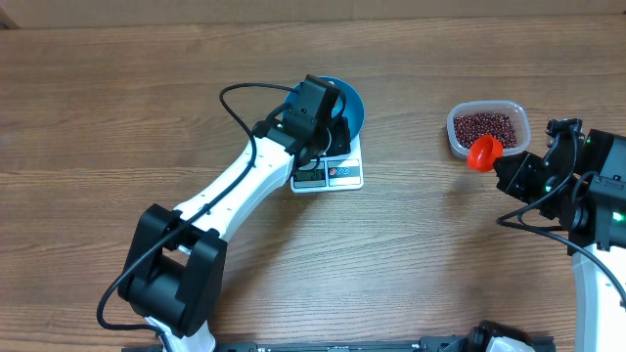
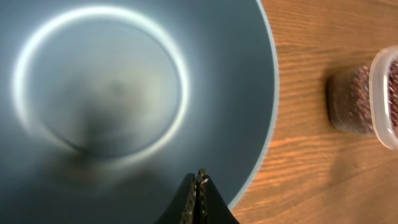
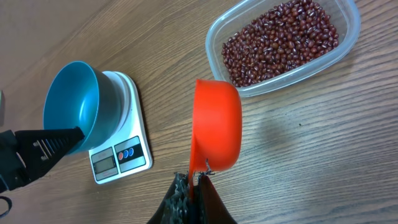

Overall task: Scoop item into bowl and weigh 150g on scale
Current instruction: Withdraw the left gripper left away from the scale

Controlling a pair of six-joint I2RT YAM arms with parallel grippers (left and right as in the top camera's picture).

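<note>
Just beyond the right gripper [image 3: 194, 180], clamped on the scoop [image 3: 217, 124], lie the beans [image 3: 280, 40], so dipping in comes next; left gripper [image 2: 199, 179], fingers together, hovers over the empty bowl [image 2: 124, 93].

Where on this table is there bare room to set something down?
The table is bare between the scale and the bean tub, left of the left arm, and along the front between both arms. Crowded: the bowl on the scale with the left arm over it, and the tub's near side, where the right gripper holds the scoop.
</note>
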